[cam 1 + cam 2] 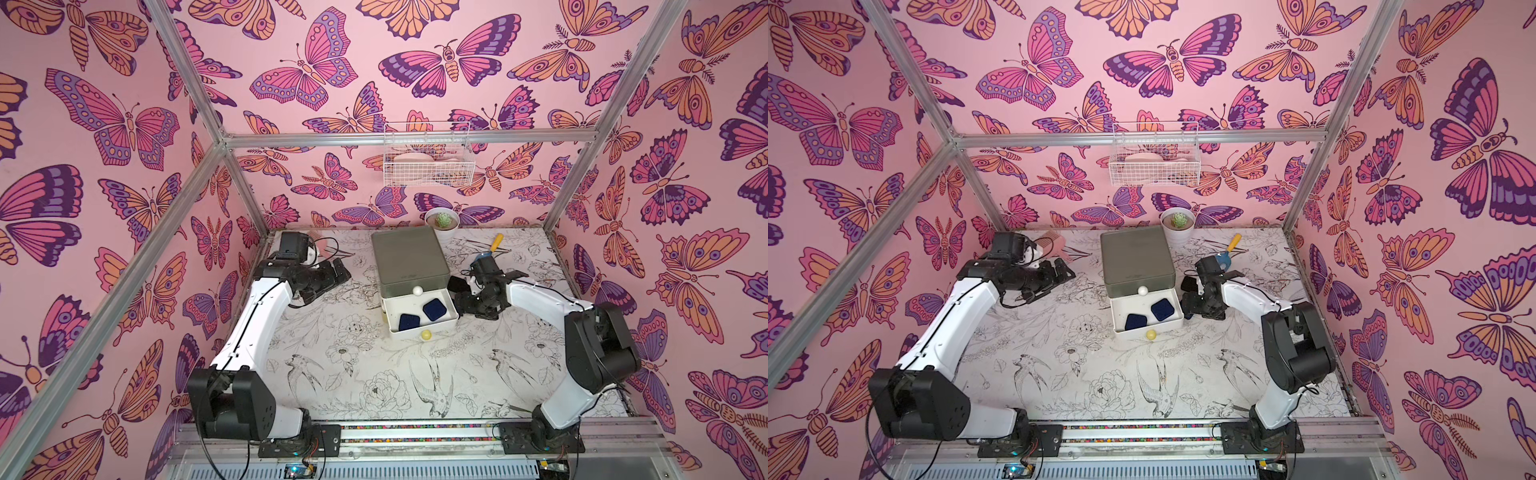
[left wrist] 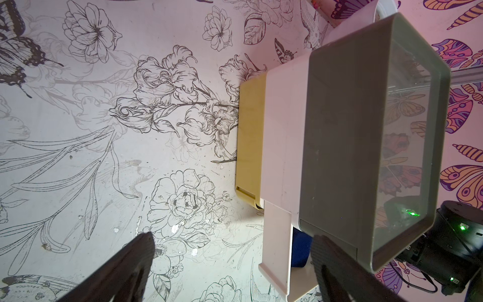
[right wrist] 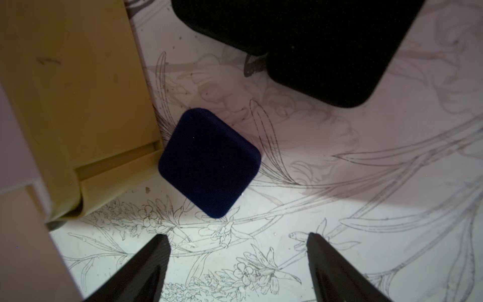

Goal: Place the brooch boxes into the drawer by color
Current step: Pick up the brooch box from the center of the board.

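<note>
The drawer (image 1: 409, 257) stands mid-table in both top views, its white middle tier (image 1: 424, 328) pulled out. Two navy brooch boxes (image 1: 409, 321) (image 1: 434, 309) lie inside it. In the right wrist view a third navy box (image 3: 209, 163) lies flat on the table against the yellow bottom tier (image 3: 78, 104), with black boxes (image 3: 313, 39) beyond it. My right gripper (image 3: 237, 239) is open just short of that navy box, nothing between its fingers. My left gripper (image 2: 234, 236) hangs open left of the drawer (image 2: 339, 130), empty.
A white pot with a succulent (image 1: 442, 222) stands behind the drawer. A blue-and-yellow toy fork (image 1: 494, 245) lies at the back right. A white wire basket (image 1: 428, 162) hangs on the back wall. A pink item (image 1: 1054, 243) lies at the back left.
</note>
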